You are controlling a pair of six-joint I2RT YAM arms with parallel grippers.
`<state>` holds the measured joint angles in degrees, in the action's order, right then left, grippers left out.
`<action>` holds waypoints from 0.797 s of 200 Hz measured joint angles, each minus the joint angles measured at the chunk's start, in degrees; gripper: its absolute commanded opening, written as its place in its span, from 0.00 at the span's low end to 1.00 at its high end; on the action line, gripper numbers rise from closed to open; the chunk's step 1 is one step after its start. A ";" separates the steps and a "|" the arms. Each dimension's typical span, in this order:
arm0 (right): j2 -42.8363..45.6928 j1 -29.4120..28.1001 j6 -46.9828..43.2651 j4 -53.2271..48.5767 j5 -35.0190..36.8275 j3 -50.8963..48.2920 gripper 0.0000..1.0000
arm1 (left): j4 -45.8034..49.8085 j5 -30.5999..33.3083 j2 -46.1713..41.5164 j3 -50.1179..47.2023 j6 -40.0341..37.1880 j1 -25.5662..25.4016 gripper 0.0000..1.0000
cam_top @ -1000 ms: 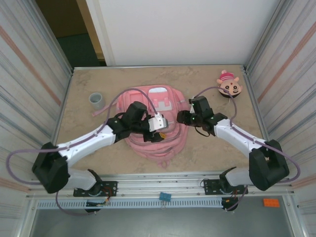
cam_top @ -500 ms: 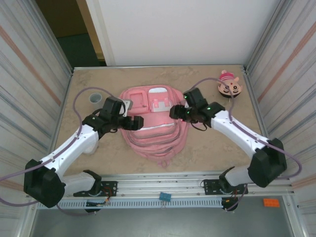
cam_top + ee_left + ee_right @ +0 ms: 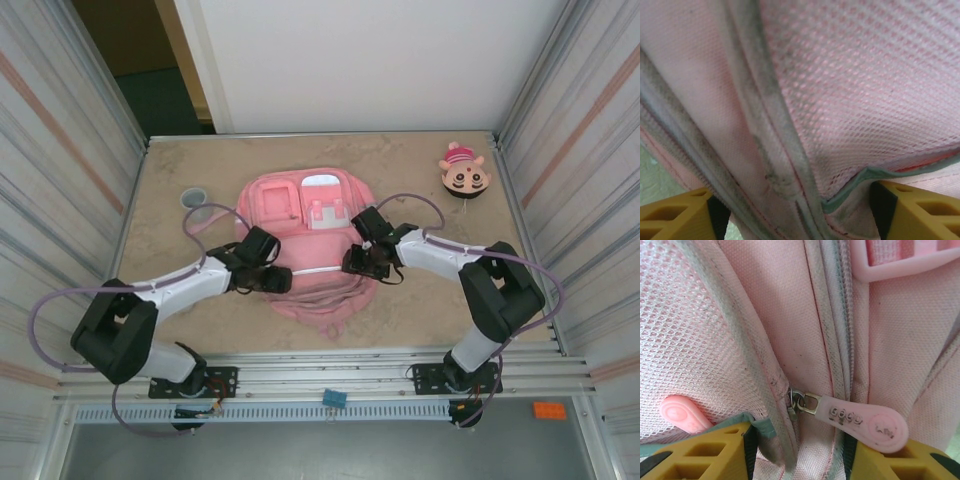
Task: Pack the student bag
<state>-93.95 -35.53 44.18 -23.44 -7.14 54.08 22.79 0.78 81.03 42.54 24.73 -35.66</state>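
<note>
A: Where does the student bag (image 3: 305, 205) lie?

B: Flat in the middle of the table (image 3: 170, 160), front side up, with the pockets toward the far wall. The left gripper (image 3: 274, 279) is low on its left edge and the right gripper (image 3: 359, 263) low on its right edge.

A: And the jaws?

B: Both pairs stand apart. In the left wrist view the yellow fingers (image 3: 675, 215) are wide, with a fold of mesh (image 3: 865, 85) and a grey seam (image 3: 770, 125) between them. In the right wrist view the fingers straddle the zip line, and the rubber zipper pull (image 3: 862, 421) lies just beside the right finger. Neither pair looks closed on anything.

A: How will the bag handle?

B: Probably light and very soft. It is thin cloth and mesh and it lies flat, so one would judge it nearly empty. Lifted at one point, it would likely sag and fold.

A: So where should the robot take hold?

B: The pull seems the good place for opening: small, but not slippery. The other gripper should pinch a thick seam near the zip to keep the cloth taut, otherwise the whole bag may slide along.
</note>
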 measured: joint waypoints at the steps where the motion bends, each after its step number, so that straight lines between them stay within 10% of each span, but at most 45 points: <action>1: 0.02 0.04 0.00 0.07 0.00 0.00 0.48 | -0.04 0.09 0.22 0.22 0.00 0.00 0.74; 101: -3.04 12.00 -4.61 2.38 -0.15 3.80 0.48 | -7.98 1.49 16.39 16.55 -3.48 1.11 0.79; 159: 13.11 11.87 -10.62 -5.99 6.34 4.68 0.73 | -7.98 8.44 -1.60 15.61 -6.97 2.73 0.91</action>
<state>-80.84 -23.66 33.56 -29.43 -0.80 58.76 14.81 9.21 79.44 58.15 17.76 -32.93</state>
